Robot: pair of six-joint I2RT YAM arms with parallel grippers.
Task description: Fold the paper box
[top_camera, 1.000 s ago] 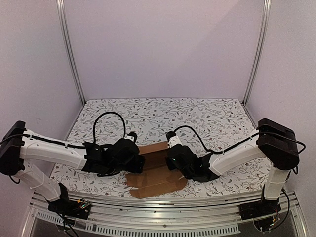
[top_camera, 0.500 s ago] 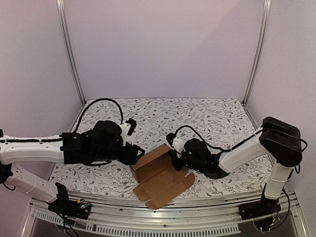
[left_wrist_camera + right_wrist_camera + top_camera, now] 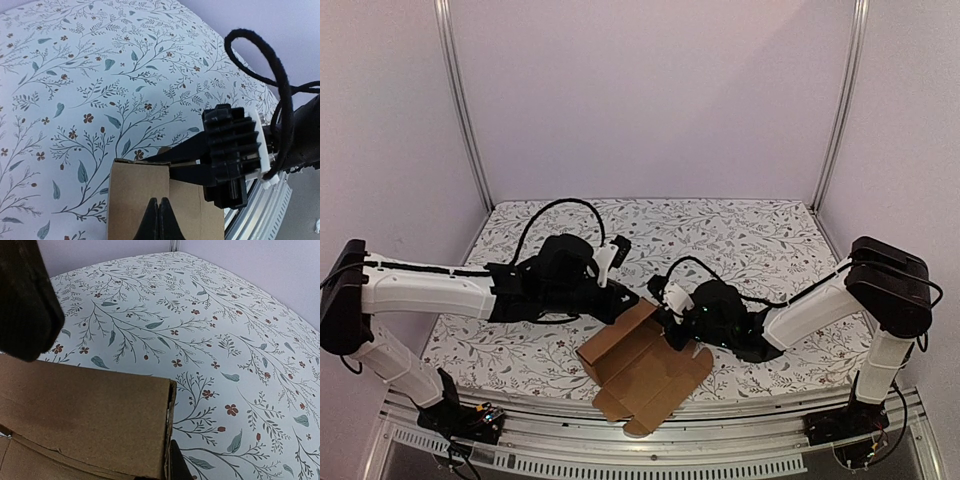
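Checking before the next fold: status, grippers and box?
Left gripper shut at raised panel of brown cardboard paper box, hold unclear. Right gripper clamped on that panel's edge. Flaps spread on floral table; no obstruction seen.

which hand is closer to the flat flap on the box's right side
Right. The right hand grips the raised panel of the paper box just behind that flap. The left hand, shut, sits at the panel's top edge, further left.

Paper box [image 3: 132, 195] cut off by the left wrist view's lower edge, its far corner hidden under left end effector [image 3: 624, 299] and right end effector [image 3: 670, 322]
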